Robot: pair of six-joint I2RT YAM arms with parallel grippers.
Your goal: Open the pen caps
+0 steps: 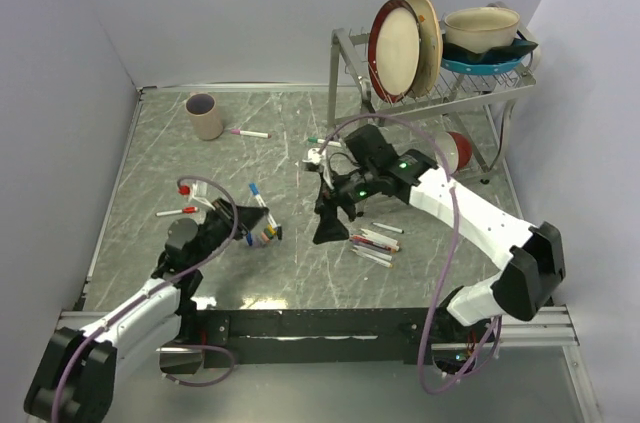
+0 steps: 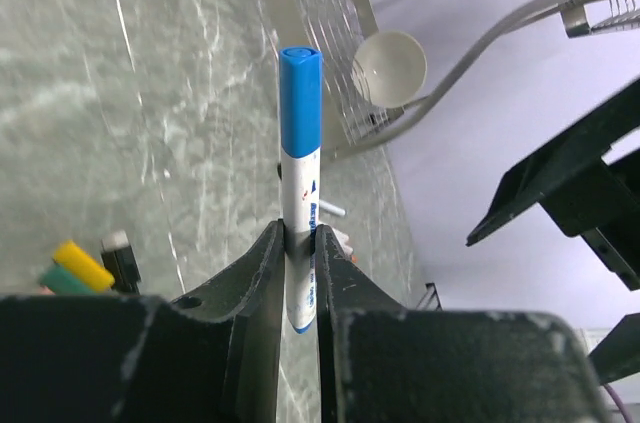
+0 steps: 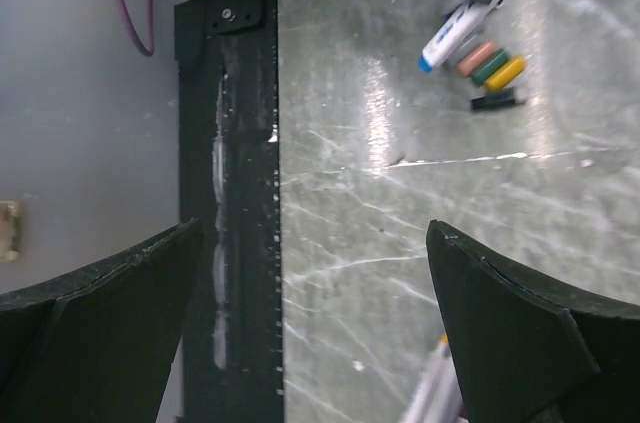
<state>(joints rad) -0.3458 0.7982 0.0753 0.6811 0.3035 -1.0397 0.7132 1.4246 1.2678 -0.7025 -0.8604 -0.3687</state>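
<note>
Left jaws: pressed together on the white barrel of a pen [image 2: 298, 193], low on the shaft. This leaves the capped end standing clear above them for the other arm.
Blue cap [image 2: 300, 103]: seated on the pen's upper end and not yet pulled. It is raised off the surface [image 1: 160, 163] and tilted away from the right arm.
Right jaws: spread wide and empty, hanging over bare surface between the held pen and a pile of pens [image 1: 375, 241]. The wide gap suggests they are ready to close round the cap.
Loose caps [image 3: 490, 68]: pink, green, yellow and black ones lie side by side just beside the held pen's lower end, probably left there to stay together.
Pile of pens: lies just beside the right jaws, within easy reach. Whether these pens are capped is too small to tell.
Other pens: a red-capped one [image 1: 177, 211] lies left of the left arm. Another [image 1: 247, 132] lies near the cup [image 1: 205, 115].
Next move: likely a straight pull along the barrel while the left jaws hold firm.
</note>
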